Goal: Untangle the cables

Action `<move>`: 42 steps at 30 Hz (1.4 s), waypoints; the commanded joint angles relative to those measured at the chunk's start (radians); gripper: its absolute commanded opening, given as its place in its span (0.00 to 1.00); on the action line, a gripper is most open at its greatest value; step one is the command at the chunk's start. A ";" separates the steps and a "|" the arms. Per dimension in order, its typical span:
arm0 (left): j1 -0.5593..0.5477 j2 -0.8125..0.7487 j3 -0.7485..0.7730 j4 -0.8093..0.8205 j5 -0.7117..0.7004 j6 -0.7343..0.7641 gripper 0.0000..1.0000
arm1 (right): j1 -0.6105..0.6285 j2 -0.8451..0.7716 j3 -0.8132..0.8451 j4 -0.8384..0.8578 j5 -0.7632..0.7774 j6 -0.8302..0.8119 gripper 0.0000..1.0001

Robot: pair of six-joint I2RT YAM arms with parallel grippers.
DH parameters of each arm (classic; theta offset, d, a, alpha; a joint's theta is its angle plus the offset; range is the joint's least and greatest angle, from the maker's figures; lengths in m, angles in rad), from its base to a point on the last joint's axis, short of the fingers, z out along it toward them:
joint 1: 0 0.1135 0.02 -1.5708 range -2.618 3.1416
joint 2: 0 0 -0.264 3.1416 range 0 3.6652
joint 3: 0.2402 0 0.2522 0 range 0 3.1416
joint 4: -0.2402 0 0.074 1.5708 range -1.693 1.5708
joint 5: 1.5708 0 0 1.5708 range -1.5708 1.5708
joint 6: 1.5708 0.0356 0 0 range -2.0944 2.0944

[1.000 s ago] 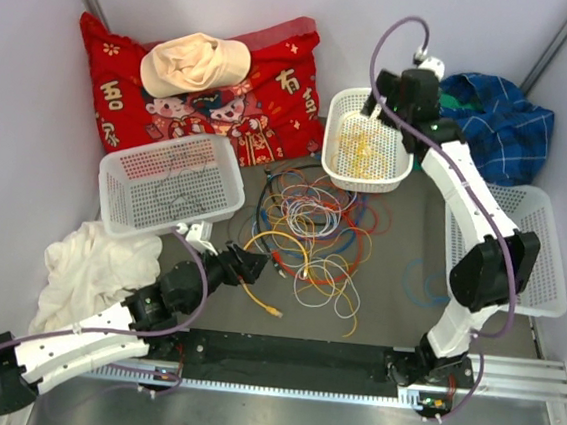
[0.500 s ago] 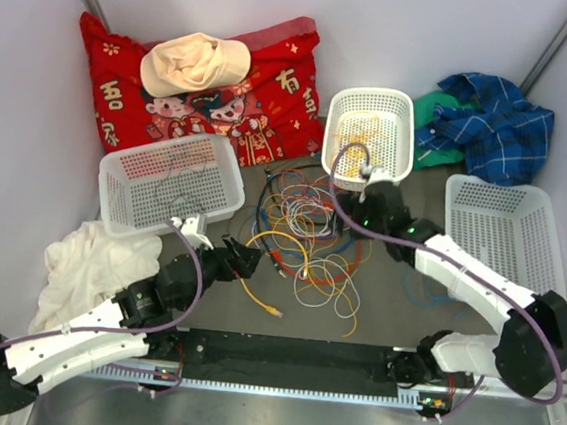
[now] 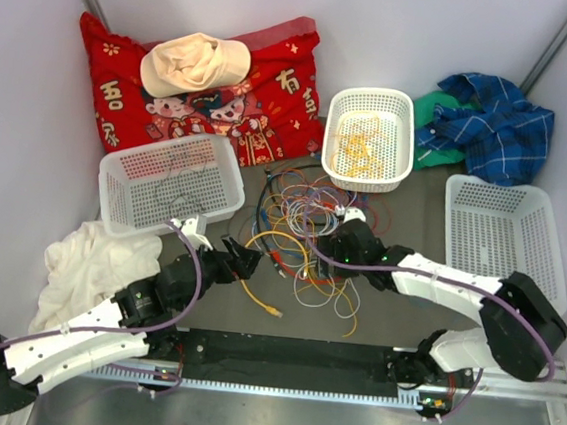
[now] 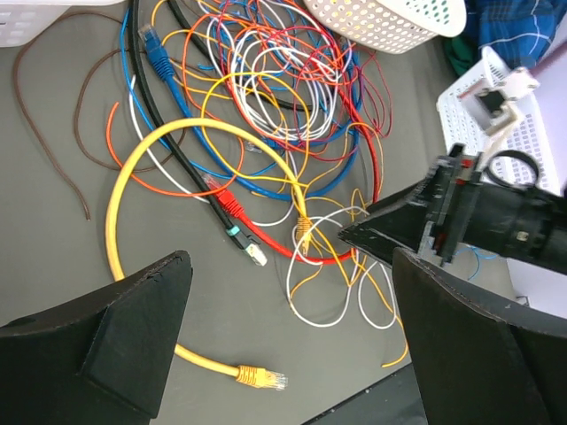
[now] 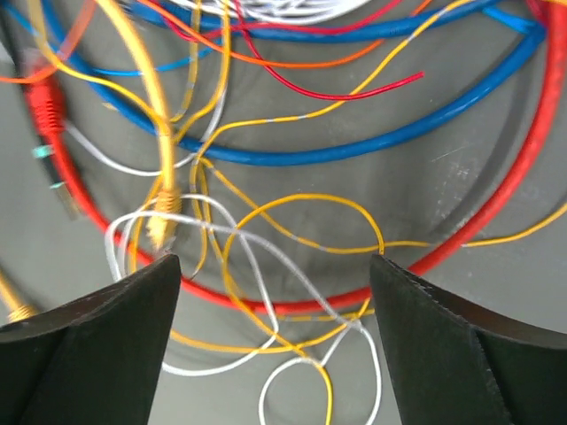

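Right wrist view: cables (image 5: 354, 152) cut off at edges; blurred red shape (image 5: 42, 104) left, probably plug

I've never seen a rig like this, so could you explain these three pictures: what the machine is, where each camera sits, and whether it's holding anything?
Two robot arms are bolted at the near edge of a table, each ending in a two-finger tool. The wide picture looks down from above and behind them; the other two come from wrist cameras, so the black wedges at the bottom are each tool's own fingers. In the middle lies a tangle of coloured cables, to be untangled. Around it: three white baskets, a red cushion with a cap on it, a white cloth, a blue checked cloth. The left tool and right tool are both open at the tangle, holding nothing.
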 commanded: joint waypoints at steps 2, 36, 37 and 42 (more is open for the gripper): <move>0.000 -0.002 0.036 -0.022 0.006 -0.004 0.99 | 0.018 0.100 -0.010 0.107 0.015 0.024 0.64; 0.000 0.151 0.210 0.586 0.277 0.519 0.99 | 0.170 -0.422 0.530 -0.354 -0.008 0.001 0.00; 0.000 0.173 0.208 0.613 0.307 0.528 0.99 | 0.170 -0.420 0.535 -0.354 -0.019 0.005 0.00; 0.000 0.285 0.178 0.737 0.437 0.567 0.99 | 0.172 -0.413 0.570 -0.359 -0.083 0.036 0.00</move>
